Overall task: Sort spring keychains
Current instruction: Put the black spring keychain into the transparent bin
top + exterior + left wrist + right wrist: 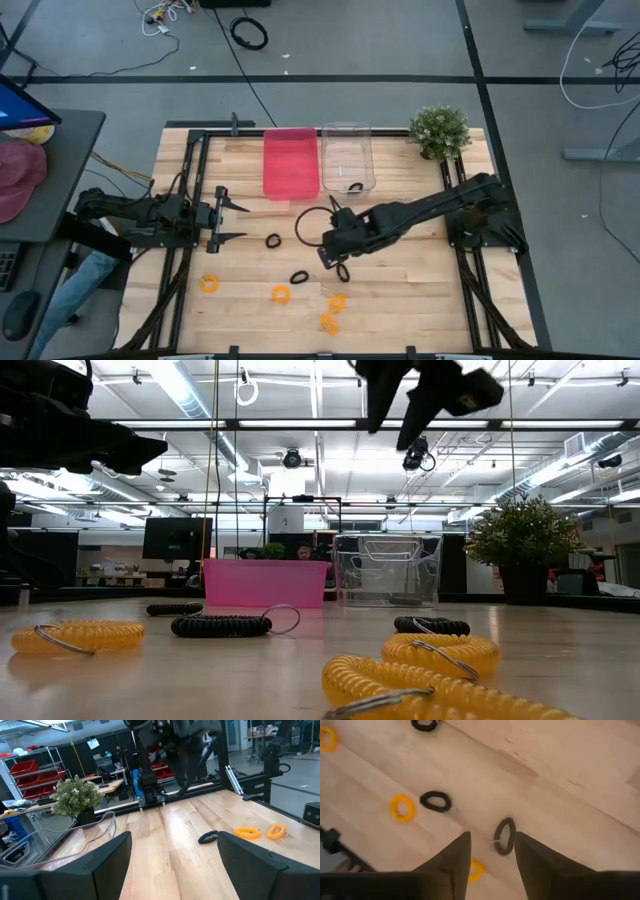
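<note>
From above, the right pincer [340, 262] hangs over the middle of the wooden tabletop [420, 290], high above a black coiled spring keychain [343, 272], while the left pincer [232, 222] waits spread apart at the left. The right wrist view shows its fingers [452, 862] apart well above that black ring [504, 836], with other black [435, 801] and orange coiled keychains [402, 808] scattered nearby.

4 orange spring keychains [281, 294], 4 black spring keychains [299, 276], 2 bins [291, 163] and 1 potted plant [440, 131].
</note>
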Tool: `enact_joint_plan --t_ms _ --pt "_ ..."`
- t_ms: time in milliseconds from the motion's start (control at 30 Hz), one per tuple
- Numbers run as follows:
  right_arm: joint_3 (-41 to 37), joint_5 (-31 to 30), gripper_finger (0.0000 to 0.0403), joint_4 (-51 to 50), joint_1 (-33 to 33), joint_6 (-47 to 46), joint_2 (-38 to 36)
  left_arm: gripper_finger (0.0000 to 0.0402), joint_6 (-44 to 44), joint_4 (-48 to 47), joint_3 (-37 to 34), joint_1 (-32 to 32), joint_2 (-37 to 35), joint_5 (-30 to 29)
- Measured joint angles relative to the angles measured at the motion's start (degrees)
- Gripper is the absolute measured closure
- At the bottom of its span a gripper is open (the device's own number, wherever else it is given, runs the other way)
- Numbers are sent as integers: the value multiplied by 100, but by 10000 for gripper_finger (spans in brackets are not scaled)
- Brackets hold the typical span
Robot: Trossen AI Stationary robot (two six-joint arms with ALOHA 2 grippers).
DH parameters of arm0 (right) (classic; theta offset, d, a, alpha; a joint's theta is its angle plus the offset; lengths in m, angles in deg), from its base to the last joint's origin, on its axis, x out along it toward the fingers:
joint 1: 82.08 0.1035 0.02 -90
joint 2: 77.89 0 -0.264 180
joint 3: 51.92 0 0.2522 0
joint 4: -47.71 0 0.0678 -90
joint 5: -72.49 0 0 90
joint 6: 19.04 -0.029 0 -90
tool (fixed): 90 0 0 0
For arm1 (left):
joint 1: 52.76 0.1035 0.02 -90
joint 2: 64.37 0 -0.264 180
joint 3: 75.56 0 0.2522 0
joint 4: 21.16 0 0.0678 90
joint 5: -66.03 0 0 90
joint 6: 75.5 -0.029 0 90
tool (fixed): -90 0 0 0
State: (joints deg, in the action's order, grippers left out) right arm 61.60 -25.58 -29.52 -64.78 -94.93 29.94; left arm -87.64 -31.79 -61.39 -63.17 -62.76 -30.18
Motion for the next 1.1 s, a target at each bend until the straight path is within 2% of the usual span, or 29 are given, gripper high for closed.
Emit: enact_joint_plan --t_ms 233,400,500,767,933,1100 --pt "7 180 247 40 210 294 984 103 -2 0 2 0 0 0" --pt "3 666 247 20 229 367 1828 103 -1 0 2 0 0 0" --pt "7 702 247 -12 223 369 2175 103 -2 2 -1 0 0 0" --pt "30 533 248 22 264 552 2409 103 0 0 1 0 -2 0" --pt "16 367 248 102 317 1074 2403 103 -2 0 -1 0 -2 0" --pt "10 115 248 114 373 870 2405 103 0 0 0 0 -2 0"
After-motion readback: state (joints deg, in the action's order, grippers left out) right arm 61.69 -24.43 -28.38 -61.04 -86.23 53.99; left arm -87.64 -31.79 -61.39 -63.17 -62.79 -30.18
